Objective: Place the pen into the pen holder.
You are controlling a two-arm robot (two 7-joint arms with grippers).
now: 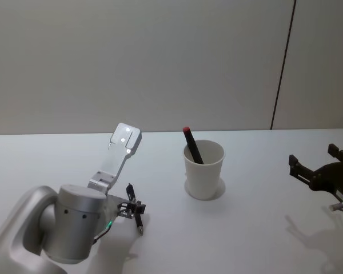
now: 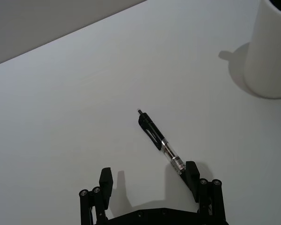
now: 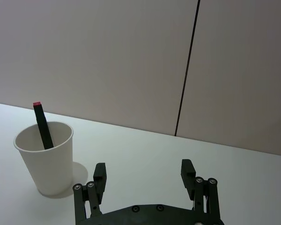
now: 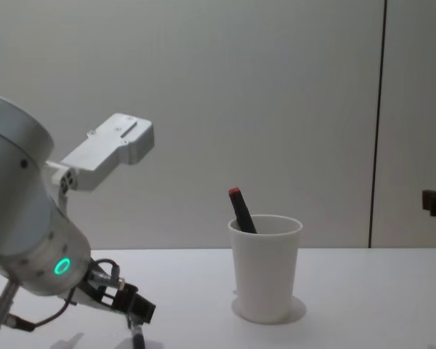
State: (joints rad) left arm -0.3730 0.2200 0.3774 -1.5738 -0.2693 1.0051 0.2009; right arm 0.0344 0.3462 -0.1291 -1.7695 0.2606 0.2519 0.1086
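We see the left gripper (image 2: pixel 149 171) low over the near left part of the counter (image 1: pixel 257 228), its jaws spread and holding nothing. The pen (image 2: pixel 160 139) lies flat on the counter just ahead of it. One end of the pen sits right at the inner face of one finger, and the rest angles away rather than lying across the gap. Whether that end touches the finger, we cannot tell.

We judge the task barely begun: the pen is not yet grasped, and the lift, the carry and the drop are all left to do. The gripper seems to need squaring to the pen before closing.

The pen holder (image 1: pixel 204 171) stands upright mid-counter, well apart from the pen, with bare counter between them. A dark red-capped pen (image 1: pixel 192 149) already leans inside the holder against its left rim, taking up part of the mouth, so we would aim for the free side. The right gripper (image 3: pixel 144 167) hangs released and empty above the counter's right edge, away from the route.
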